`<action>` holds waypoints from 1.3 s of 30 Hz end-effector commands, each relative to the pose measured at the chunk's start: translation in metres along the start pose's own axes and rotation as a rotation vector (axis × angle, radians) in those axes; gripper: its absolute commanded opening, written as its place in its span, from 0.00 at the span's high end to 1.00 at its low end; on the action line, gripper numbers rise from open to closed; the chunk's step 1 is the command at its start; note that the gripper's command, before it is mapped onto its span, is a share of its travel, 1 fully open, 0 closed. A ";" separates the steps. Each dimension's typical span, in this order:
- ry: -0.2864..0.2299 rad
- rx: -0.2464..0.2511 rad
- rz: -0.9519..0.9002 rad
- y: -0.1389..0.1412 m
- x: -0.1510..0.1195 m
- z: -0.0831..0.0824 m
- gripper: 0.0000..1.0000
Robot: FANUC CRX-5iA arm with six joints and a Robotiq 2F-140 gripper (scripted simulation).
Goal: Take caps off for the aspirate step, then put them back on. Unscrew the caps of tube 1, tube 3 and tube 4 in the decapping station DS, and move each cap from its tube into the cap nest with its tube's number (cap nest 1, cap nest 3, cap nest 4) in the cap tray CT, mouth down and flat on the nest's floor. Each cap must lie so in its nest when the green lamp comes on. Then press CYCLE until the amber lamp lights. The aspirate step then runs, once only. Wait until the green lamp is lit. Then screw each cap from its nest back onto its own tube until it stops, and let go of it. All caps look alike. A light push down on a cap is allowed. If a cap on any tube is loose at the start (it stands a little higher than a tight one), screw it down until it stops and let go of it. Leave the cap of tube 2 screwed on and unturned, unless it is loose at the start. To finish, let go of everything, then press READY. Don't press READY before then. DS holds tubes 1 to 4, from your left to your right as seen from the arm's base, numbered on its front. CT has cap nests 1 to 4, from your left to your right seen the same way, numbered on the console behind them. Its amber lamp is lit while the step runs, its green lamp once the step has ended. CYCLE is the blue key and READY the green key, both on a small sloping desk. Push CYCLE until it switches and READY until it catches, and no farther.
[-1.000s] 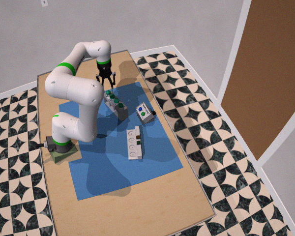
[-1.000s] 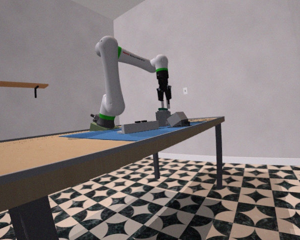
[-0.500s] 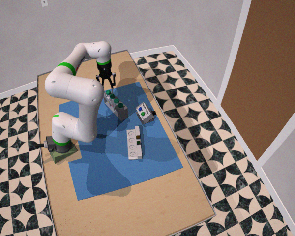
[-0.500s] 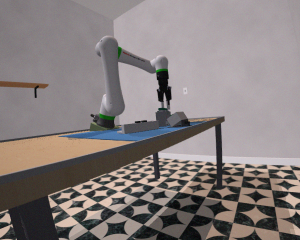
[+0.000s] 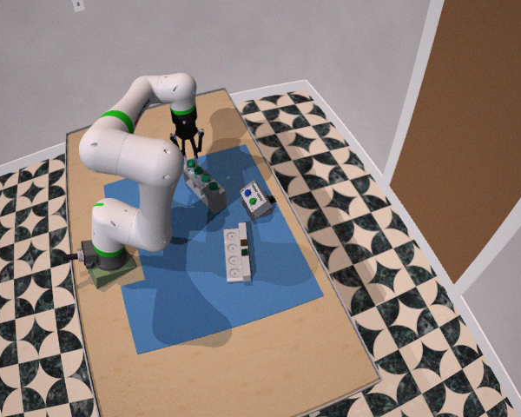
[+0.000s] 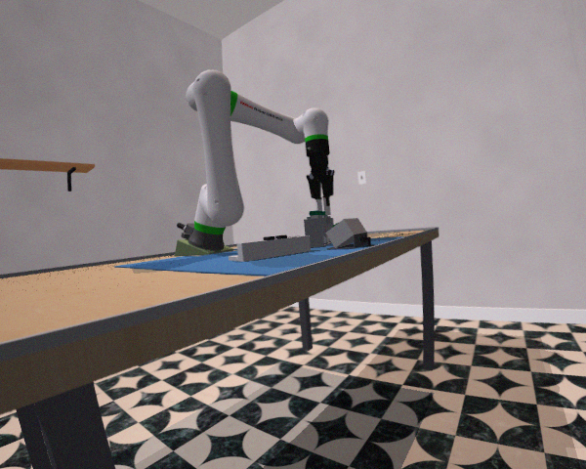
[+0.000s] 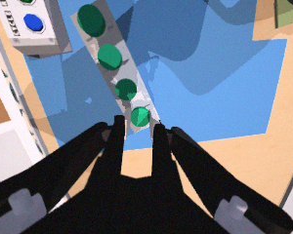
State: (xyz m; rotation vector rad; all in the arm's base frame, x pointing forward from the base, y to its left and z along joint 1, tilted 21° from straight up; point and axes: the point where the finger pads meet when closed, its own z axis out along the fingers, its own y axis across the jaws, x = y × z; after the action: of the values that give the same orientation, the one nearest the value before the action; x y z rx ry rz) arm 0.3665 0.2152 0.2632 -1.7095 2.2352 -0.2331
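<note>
arm (image 5: 130, 155) folded over its base, upper link up, forearm reaching out level, wrist pointing straight down. gripper (image 7: 139, 128) vertical, fingers drawn in narrow and clamped on the end cap (image 7: 140, 116), one finger each side
</note>
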 end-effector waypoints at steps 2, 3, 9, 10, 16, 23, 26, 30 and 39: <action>0.000 0.000 -0.050 0.000 0.000 0.000 1.00; 0.000 0.000 -0.100 0.000 0.000 0.000 1.00; 0.000 0.000 -0.400 0.000 0.000 0.000 1.00; 0.000 0.000 -0.450 0.000 0.000 0.000 1.00; 0.000 0.000 -0.650 0.000 0.000 0.000 1.00; 0.000 0.000 -0.950 0.000 0.000 -0.001 1.00; 0.000 0.000 -1.047 0.000 0.000 -0.001 1.00; 0.000 0.000 -1.047 0.000 0.000 -0.001 1.00; 0.000 0.000 -1.047 0.000 0.000 -0.001 0.65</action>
State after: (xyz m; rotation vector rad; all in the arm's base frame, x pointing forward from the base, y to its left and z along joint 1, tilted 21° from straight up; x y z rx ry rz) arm 0.3662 0.2152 0.2635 -2.6907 1.1206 -0.4447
